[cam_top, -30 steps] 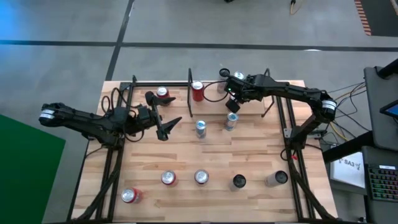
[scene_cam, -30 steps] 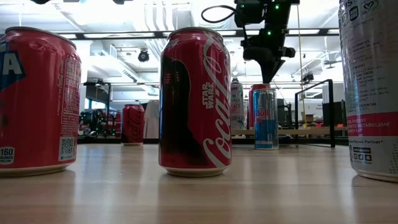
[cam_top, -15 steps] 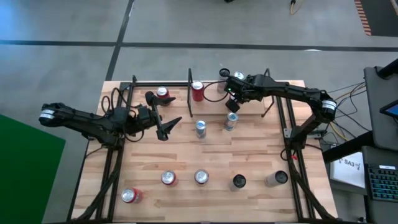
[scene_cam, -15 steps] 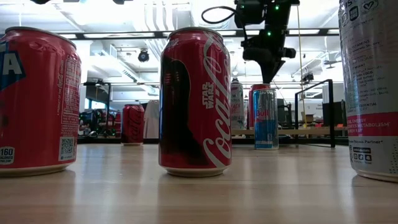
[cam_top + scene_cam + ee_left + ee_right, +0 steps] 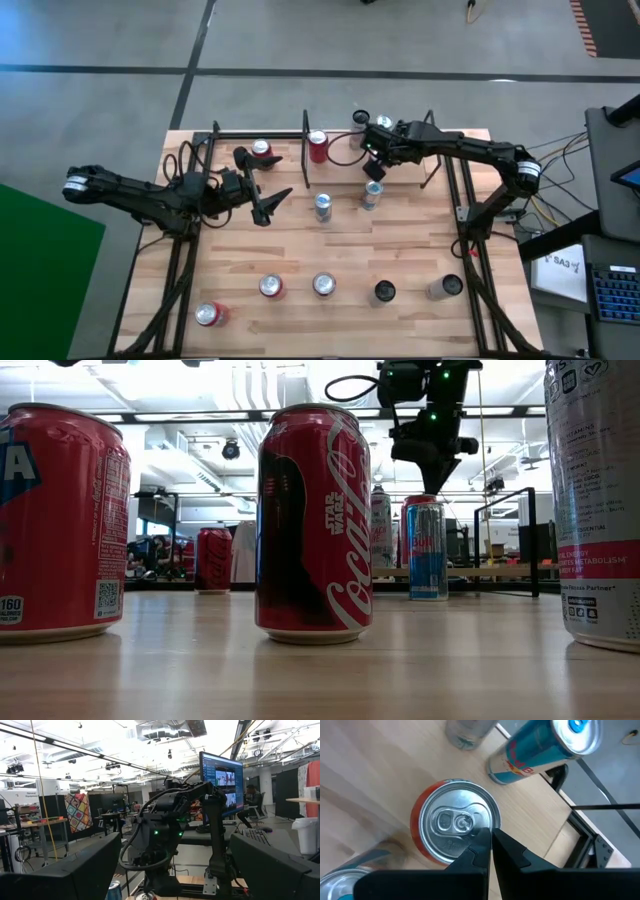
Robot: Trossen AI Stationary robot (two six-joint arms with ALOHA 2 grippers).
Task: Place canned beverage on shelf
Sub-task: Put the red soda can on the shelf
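Right end effector (image 5: 372,172) height unchanged, empty.

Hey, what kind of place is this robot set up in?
Probably an open robotics lab or workshop: exposed ceiling ducts, a monitor on a desk, more workbenches behind, and a person seated at a workstation.

Left gripper (image 5: 272,203) fingers spread; right gripper (image 5: 374,171) fingers closed.

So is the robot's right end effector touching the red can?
Apart. The low view shows the right end effector hanging shut above the red can.
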